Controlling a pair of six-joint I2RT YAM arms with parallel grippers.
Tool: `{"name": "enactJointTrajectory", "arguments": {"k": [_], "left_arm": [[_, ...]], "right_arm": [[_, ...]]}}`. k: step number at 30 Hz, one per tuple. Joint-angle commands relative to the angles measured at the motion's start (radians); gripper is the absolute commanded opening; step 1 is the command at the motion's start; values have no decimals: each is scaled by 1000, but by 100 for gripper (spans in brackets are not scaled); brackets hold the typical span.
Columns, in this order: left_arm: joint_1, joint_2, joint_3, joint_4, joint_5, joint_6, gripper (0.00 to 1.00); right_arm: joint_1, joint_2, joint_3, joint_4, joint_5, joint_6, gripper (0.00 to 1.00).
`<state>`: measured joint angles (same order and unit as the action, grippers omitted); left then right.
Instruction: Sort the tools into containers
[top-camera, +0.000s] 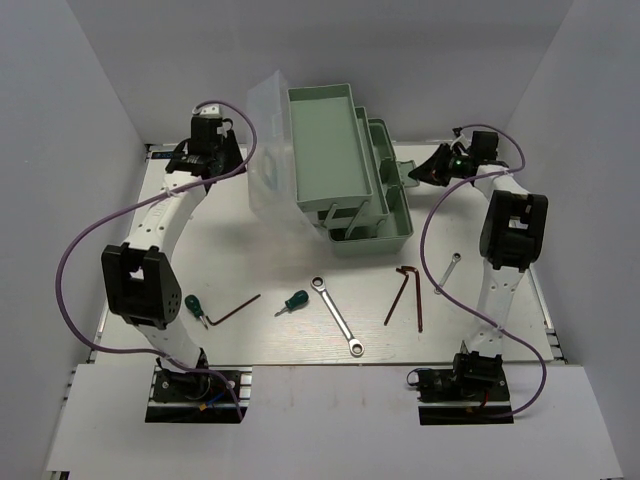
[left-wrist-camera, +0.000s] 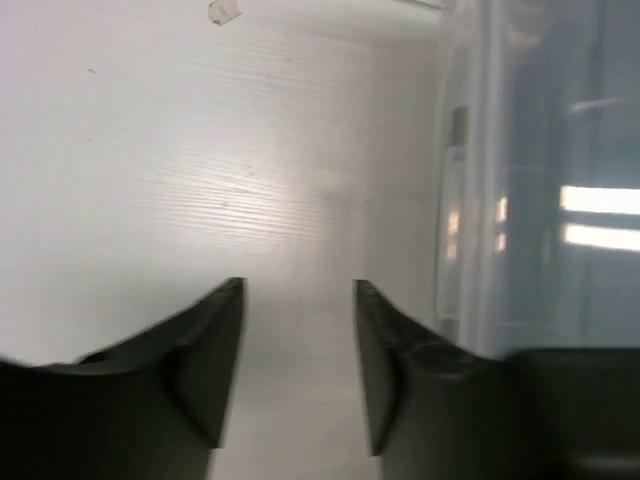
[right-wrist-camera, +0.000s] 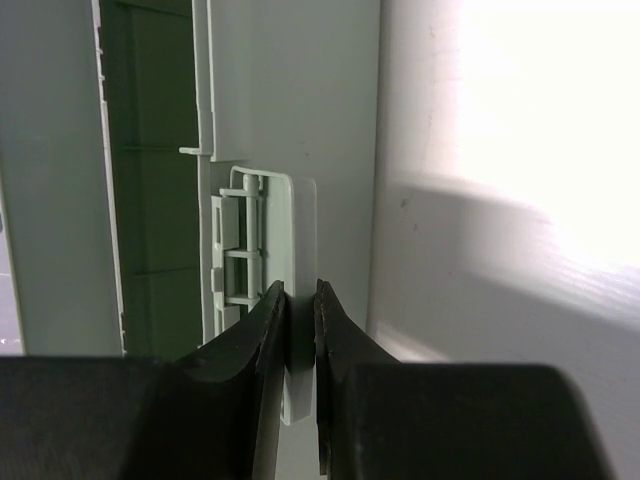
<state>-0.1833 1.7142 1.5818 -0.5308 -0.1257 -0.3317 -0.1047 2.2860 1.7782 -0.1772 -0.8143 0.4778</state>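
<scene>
We have left gripper (left-wrist-camera: 298, 300) spread and empty, just left of toolbox (top-camera: 330, 150), by its lid (top-camera: 262, 130). Right gripper (right-wrist-camera: 298, 295) pinches latch (right-wrist-camera: 285, 215) on toolbox's right side. All tools lie nearside of toolbox. Short wrench (top-camera: 447, 272) is nearest right gripper, long axis pointing roughly toward toolbox.

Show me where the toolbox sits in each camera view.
Top external: toolbox at upper centre, trays spread open.
Left wrist: only its clear lid, along the right edge.
Right wrist: toolbox fills the left; right gripper pinches its latch.
Shared landmark: the white table.
</scene>
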Motion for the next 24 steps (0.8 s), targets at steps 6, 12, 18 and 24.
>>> {"name": "enactJointTrajectory", "arguments": {"k": [6, 12, 18, 24], "left_arm": [[47, -47, -45, -49, -81, 29, 72], [76, -96, -43, -70, -91, 59, 75], [105, -128, -63, -80, -80, 68, 76], [93, -261, -63, -109, -43, 77, 78]], "right_arm": [[-30, -72, -49, -13, 33, -59, 0], [-27, -79, -57, -16, 29, -59, 0], [-30, -88, -57, -36, 17, -73, 0], [-27, -183, -3, -244, 81, -319, 91]]}}
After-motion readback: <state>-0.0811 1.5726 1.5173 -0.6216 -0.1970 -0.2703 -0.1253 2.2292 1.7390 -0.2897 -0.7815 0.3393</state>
